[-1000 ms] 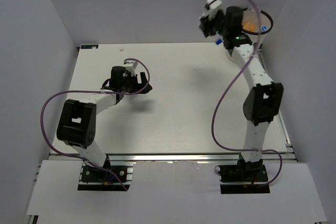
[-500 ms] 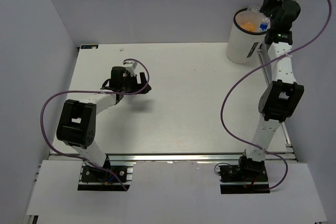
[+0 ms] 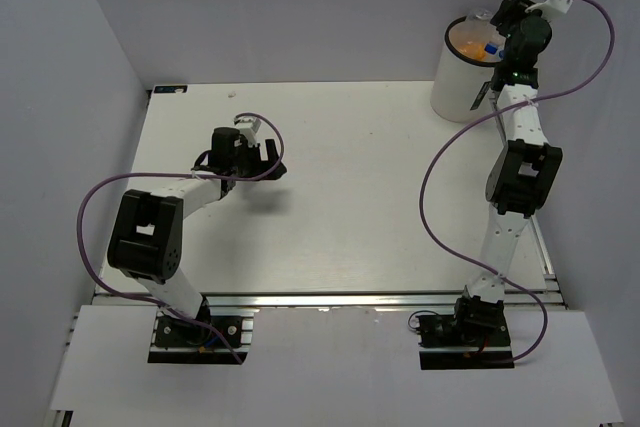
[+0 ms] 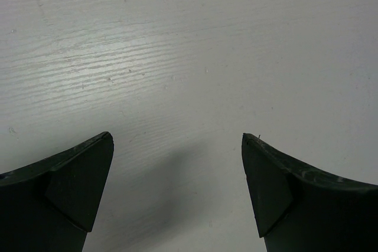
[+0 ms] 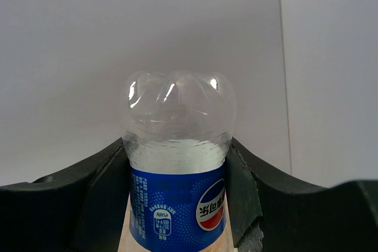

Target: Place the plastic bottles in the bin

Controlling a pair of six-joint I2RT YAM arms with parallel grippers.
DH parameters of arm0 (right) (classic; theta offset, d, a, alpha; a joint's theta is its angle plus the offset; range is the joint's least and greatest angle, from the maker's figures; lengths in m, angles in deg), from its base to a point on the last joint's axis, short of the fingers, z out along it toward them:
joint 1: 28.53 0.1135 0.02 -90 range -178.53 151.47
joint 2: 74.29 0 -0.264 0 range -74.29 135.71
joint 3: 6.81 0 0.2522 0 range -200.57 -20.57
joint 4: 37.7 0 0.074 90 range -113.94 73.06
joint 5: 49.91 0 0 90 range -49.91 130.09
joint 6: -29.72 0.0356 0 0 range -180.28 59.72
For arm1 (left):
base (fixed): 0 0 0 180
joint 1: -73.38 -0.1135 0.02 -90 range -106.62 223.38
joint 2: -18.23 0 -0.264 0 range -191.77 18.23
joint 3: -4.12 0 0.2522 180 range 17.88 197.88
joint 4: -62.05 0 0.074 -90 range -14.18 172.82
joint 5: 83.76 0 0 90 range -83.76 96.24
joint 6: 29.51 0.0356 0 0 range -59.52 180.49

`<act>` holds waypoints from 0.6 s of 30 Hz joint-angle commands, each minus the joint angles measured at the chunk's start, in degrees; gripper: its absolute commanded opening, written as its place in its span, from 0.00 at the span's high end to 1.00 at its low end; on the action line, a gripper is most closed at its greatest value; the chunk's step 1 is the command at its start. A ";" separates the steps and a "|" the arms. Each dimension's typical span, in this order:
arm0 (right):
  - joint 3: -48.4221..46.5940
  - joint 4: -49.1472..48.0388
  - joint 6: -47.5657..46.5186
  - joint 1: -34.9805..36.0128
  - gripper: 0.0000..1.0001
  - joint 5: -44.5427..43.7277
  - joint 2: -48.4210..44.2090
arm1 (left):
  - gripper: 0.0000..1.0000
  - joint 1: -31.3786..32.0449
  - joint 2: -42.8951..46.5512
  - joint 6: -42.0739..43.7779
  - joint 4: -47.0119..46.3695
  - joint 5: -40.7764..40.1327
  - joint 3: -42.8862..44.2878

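Left arm (image 3: 148, 237) and right arm (image 3: 520, 177) with white links, black joint housings, purple cable (image 3: 81, 219) looping along each, green light (image 3: 517, 74) on right arm, left gripper (image 4: 177, 143) fingers (image 4: 71, 187) matte black, wedge-shaped.

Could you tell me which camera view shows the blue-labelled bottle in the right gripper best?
The right wrist view: the blue-labelled bottle fills its centre, label clear. The top external view shows the right gripper at the bin, the bottle too small to tell. The left wrist view shows none of it.
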 commanded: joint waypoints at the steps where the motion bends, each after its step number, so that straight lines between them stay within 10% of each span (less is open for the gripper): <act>1: 0.01 -8.01 1.79 -0.26 0.58 -3.55 -0.73 | 0.02 -0.25 1.99 0.90 0.67 -0.65 0.95; 8: 3.52 -8.09 0.74 -0.17 0.49 -0.66 -0.28 | 0.02 -0.25 -0.03 0.81 1.55 -1.00 2.09; 14: 3.97 -6.52 -0.58 -0.17 0.11 0.14 -1.25 | 0.02 -0.25 -0.30 0.64 1.55 -0.82 2.35; 18: 3.53 -6.16 -2.42 -0.17 0.11 -0.04 -3.79 | 0.02 -0.34 0.76 0.73 0.59 0.06 1.48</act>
